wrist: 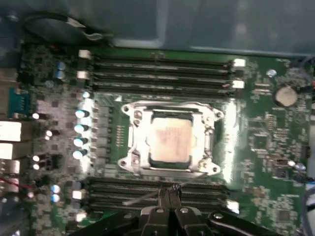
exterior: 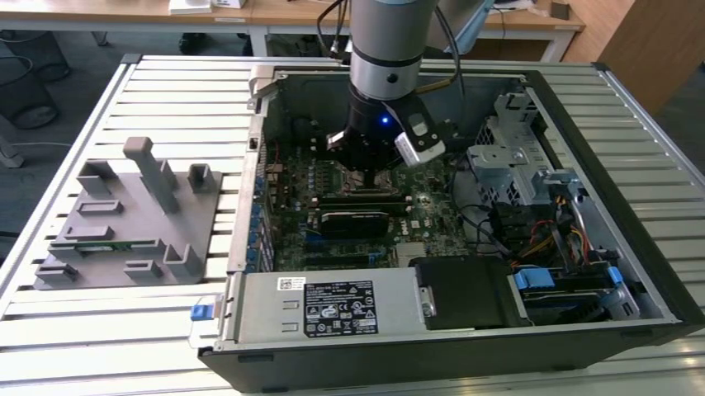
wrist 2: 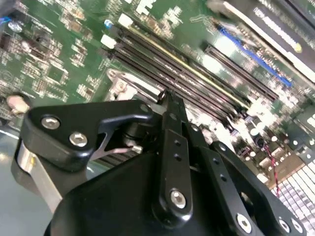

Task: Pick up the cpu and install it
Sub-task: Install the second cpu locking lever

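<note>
1. Inside the computer case [exterior: 617, 272]: green board [wrist: 266, 147].
2. Chip [wrist: 170, 142]: seated flat in the metal socket frame [wrist: 129, 114], between memory slots [wrist: 162, 73].
3. Gripper [wrist: 169, 192]: clenched, holding nothing, just beside the socket.

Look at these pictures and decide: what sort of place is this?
Probably a robotics lab or test workshop: an open computer case lies on a slatted metal table, a robot arm reaches in, and desks stand behind.

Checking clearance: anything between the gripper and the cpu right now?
Nothing visible. In the first wrist view the cpu sits bare in its socket frame, and the gripper, fingers together, is over the memory slots beside it, with no cable or part across the gap.
</note>
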